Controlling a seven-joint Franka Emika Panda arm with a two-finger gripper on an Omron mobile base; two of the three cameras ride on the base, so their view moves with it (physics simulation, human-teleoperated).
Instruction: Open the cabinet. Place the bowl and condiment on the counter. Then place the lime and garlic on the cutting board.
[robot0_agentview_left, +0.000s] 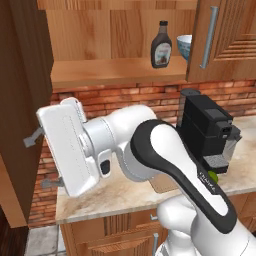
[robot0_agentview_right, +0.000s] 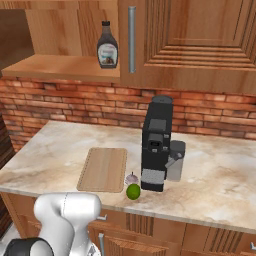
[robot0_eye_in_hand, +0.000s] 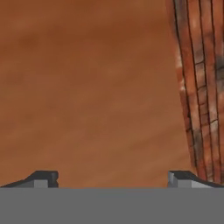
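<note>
The cabinet's left door (robot0_agentview_left: 20, 100) stands swung open, while its right door (robot0_agentview_right: 200, 40) is shut. My gripper (robot0_agentview_left: 39, 161) is open and empty, its fingertips (robot0_agentview_left: 31, 139) close to the open door's inner face (robot0_eye_in_hand: 87, 87). On the shelf stands the condiment (robot0_agentview_left: 161, 45) (robot0_agentview_right: 107, 47), with the bowl (robot0_agentview_left: 184, 46) beside it, half hidden by the right door. The cutting board (robot0_agentview_right: 103, 169) lies on the counter (robot0_agentview_right: 225, 180). The garlic (robot0_agentview_right: 131, 178) and the lime (robot0_agentview_right: 133, 191) sit at the board's right corner, off the board.
A black coffee machine (robot0_agentview_right: 157, 145) (robot0_agentview_left: 207, 132) stands on the counter right of the board. A brick wall (robot0_agentview_right: 75, 100) backs the counter. The right door's grey bar handle (robot0_agentview_right: 131, 37) hangs beside the condiment.
</note>
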